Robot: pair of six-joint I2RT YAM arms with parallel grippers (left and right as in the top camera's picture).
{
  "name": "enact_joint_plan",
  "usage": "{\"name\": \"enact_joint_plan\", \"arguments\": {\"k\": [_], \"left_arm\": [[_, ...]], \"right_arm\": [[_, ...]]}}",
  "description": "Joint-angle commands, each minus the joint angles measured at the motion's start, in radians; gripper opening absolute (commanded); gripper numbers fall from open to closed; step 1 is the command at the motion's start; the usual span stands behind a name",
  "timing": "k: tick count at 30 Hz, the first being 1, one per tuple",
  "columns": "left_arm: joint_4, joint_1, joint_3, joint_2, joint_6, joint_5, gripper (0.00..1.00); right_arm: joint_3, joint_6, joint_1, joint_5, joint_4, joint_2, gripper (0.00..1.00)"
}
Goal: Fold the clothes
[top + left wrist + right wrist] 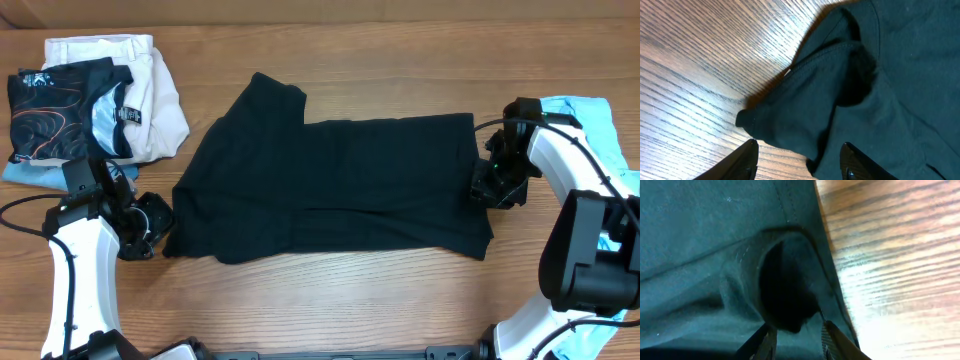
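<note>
A black garment (pixel 340 180) lies spread flat in the middle of the wooden table. My left gripper (pixel 158 225) is open at the garment's lower left corner. In the left wrist view its fingers (pixel 799 150) straddle the corner's edge, one over bare wood and one over the cloth (pixel 890 75). My right gripper (pixel 492 185) is at the garment's right edge. In the right wrist view its fingers (pixel 797 332) are drawn in on a raised fold of the black cloth (pixel 715 240).
A pile of clothes sits at the far left: a white garment (pixel 160 90), black patterned shorts (pixel 60 110) and something light blue beneath. A light blue cloth (pixel 600 130) lies at the right edge, behind my right arm.
</note>
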Motion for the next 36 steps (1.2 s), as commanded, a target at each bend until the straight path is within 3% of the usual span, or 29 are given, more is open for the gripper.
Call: {"name": "enact_joint_plan", "arguments": {"k": [1,11,12,15,16,22,28,32,36], "left_arm": [[-0.001,0.010,0.018,-0.013,0.019,0.018,0.56],[0.002,0.010,0.018,-0.013,0.019,0.018,0.56],[0.002,0.010,0.018,-0.013,0.019,0.018,0.56],[0.002,0.010,0.018,-0.013,0.019,0.018,0.56],[0.002,0.010,0.018,-0.013,0.019,0.018,0.56],[0.003,0.010,0.018,-0.013,0.019,0.018,0.56],[0.003,0.010,0.018,-0.013,0.019,0.018,0.55],[0.003,0.010,0.018,-0.013,0.019,0.018,0.55],[-0.002,0.010,0.018,-0.013,0.019,0.018,0.55]], "right_arm": [[-0.022,-0.014,0.006,0.005,0.019,-0.025,0.33],[-0.043,-0.014,0.013,-0.014,0.051,-0.025,0.29],[-0.043,-0.013,0.013,-0.015,0.050,-0.025,0.26],[-0.043,-0.013,0.013,-0.015,0.042,-0.025,0.05],[-0.043,-0.013,0.013,-0.019,0.036,-0.025,0.04],[0.011,-0.009,0.011,-0.080,-0.111,-0.026,0.04],[0.264,-0.010,0.006,-0.108,-0.407,-0.027,0.04],[0.402,-0.009,0.008,-0.108,-0.416,-0.027,0.04],[0.423,-0.008,0.007,-0.108,-0.378,-0.026,0.04]]}}
